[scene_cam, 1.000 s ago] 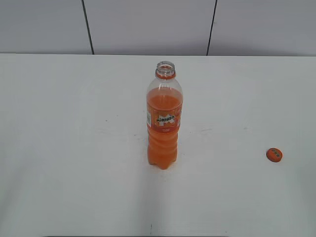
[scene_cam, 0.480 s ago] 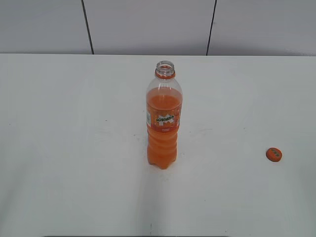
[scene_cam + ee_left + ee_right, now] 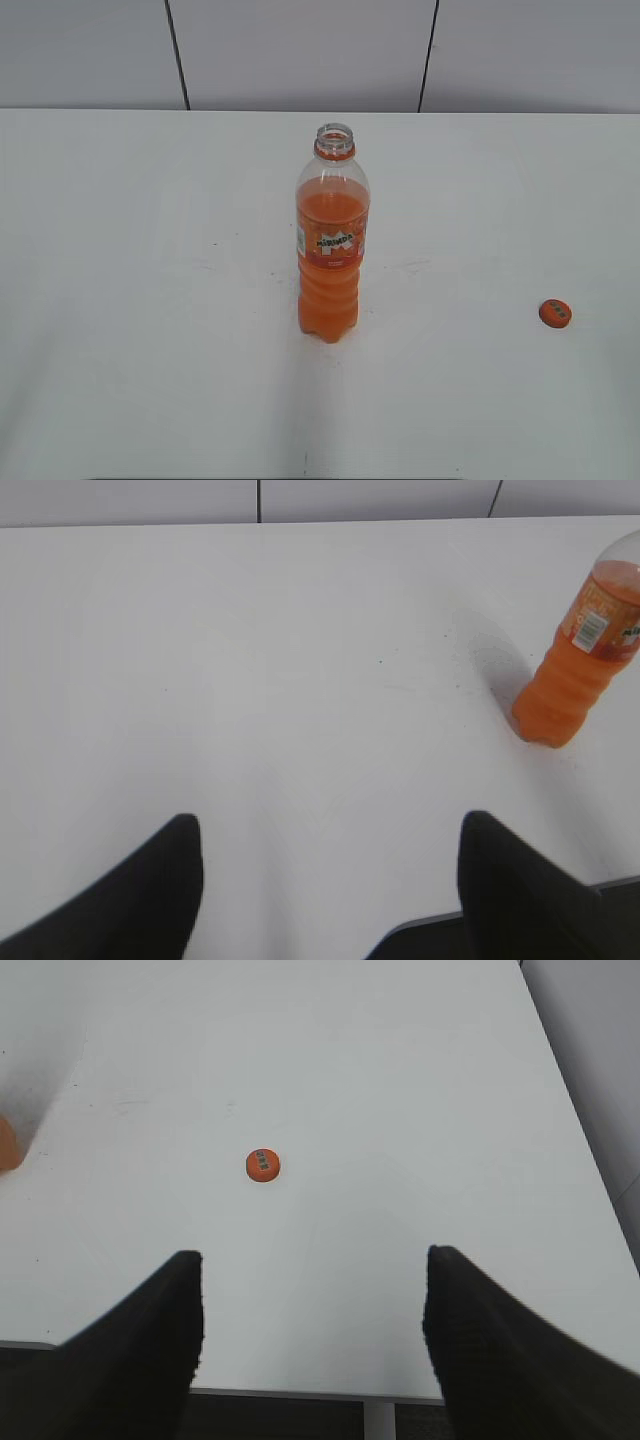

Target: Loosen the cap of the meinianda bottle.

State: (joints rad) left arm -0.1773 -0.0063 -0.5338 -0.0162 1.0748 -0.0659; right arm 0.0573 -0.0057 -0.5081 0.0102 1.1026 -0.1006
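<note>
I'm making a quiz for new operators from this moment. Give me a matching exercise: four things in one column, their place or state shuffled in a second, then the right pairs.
Things:
1. bottle
2. cap
3. left gripper
4. right gripper

Place or state:
A. lying flat on the table, far to the right of the bottle
B. open and empty, with the cap ahead of it
C. standing upright mid-table, neck uncovered
D. open and empty, with the bottle ahead to its right

Pairs: 1-C, 2-A, 3-D, 4-B
</note>
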